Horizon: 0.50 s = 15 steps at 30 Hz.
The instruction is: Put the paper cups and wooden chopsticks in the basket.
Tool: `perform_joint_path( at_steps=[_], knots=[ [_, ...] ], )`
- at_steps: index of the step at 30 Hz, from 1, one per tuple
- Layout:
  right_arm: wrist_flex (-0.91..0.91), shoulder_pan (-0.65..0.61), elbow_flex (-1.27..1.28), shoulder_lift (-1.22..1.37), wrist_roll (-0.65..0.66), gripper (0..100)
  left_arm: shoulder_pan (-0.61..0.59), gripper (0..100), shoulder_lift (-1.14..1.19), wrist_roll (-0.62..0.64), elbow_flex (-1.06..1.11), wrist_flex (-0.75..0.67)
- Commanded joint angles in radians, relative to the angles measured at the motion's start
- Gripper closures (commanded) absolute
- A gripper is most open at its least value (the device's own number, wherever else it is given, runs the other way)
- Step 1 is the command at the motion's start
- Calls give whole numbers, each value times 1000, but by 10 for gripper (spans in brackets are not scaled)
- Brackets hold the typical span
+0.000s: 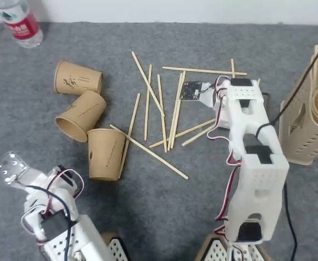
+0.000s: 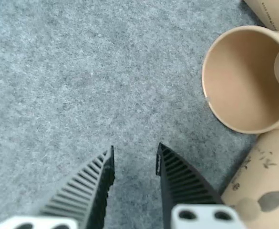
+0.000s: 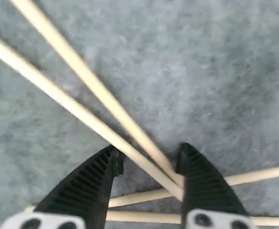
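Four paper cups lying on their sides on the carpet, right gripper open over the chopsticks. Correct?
Not four. The high view shows three paper cups lying on their sides on the carpet. The rest holds: the right gripper is open over the chopsticks.

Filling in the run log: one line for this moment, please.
left gripper: open, near three paper cups | right gripper: open, straddling two chopsticks | stage: nothing gripped
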Motion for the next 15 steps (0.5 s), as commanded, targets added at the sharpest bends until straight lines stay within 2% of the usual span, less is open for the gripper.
perform_joint_path(
  at_steps=[1,3,7,15],
  knots=[
    [21,7,-57,4,11,993,-2,866,8,-9,-5,3],
    [81,1,-69,-8,12,948,-2,866,8,-9,-5,3],
    [180,-10,-72,-53,14,990,-2,866,8,-9,-5,3],
    [351,-18,-84,-131,11,991,-3,866,8,-9,-5,3]
  ],
)
